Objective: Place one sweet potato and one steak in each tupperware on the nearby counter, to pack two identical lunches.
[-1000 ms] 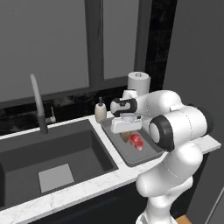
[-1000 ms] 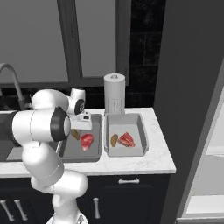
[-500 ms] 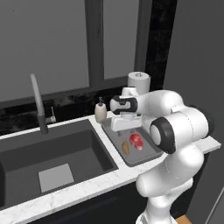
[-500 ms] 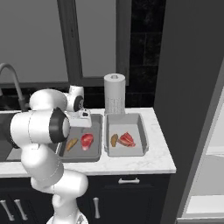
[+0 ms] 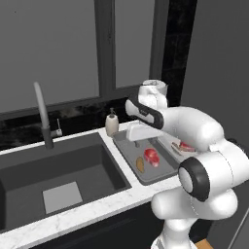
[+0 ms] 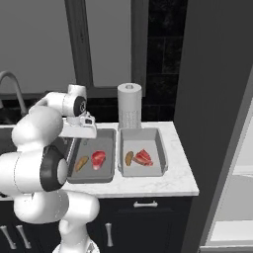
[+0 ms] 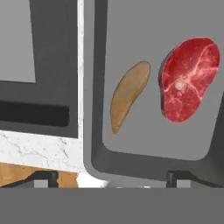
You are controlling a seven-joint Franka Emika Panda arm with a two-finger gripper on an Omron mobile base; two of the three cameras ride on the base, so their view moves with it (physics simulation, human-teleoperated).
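In the left base view, the white arm's gripper (image 5: 137, 142) hangs over the back part of the nearer shallow grey rectangular tupperware tray (image 5: 127, 147) on the white marble-patterned table (image 5: 92, 210). In that tray lie a brown, tapered sweet potato (image 5: 140, 164) and a red marbled steak (image 5: 151, 156), just beside each other. The second grey tray is mostly behind the forearm; a bit of red steak (image 5: 185, 145) shows past it. Whether the fingers are spread or together cannot be told here.

In the right base view, both trays sit side by side. The left tray (image 6: 109, 177) holds its sweet potato (image 6: 81, 163) and steak (image 6: 99, 159); the right grey tray (image 6: 159, 143) holds another brown sweet potato (image 6: 129, 158) and red steak (image 6: 144, 157). By this the packing does not look complete yet. The gripper (image 6: 83, 141) is half hidden under the hand.

In the hand view, the sweet potato (image 7: 129, 93) and steak (image 7: 189, 78) lie apart on the tray floor (image 7: 144, 148). Two dark finger tips (image 7: 41, 177) stand wide apart at the bottom, with nothing between them
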